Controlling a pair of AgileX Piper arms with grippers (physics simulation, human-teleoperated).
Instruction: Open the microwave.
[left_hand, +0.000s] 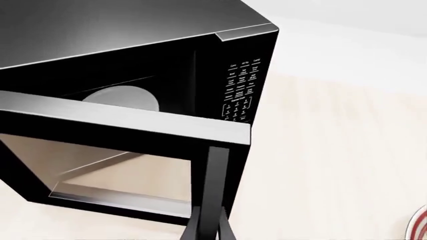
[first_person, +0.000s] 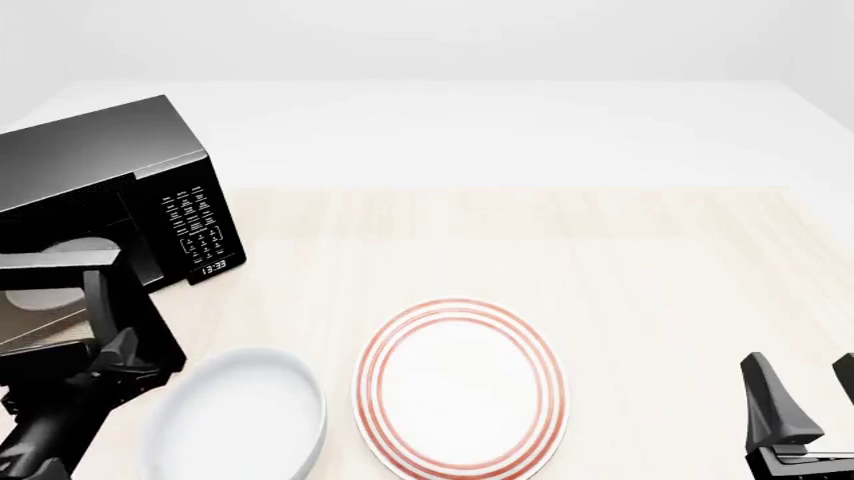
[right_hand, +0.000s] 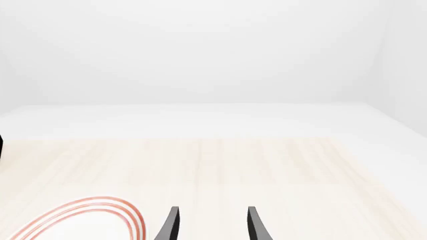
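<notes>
Your microwave (first_person: 120, 180) sits at the far left of the table, a glossy black box turned slightly toward the middle. Its door (left_hand: 123, 150) stands swung open, glass window framed in black, vertical handle (left_hand: 215, 185) at the free edge. You can see the pale turntable (left_hand: 123, 97) inside, the white-marked keypad (first_person: 191, 212) and the clock reading 13:33 (first_person: 214, 268).

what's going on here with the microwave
The left gripper is at the handle of the microwave and appears closed on it. The door is swung partly open, so the white turntable inside shows. The right gripper sits open and idle at the table's near right. A red-ringed plate and a white bowl lie untouched in front.
</notes>
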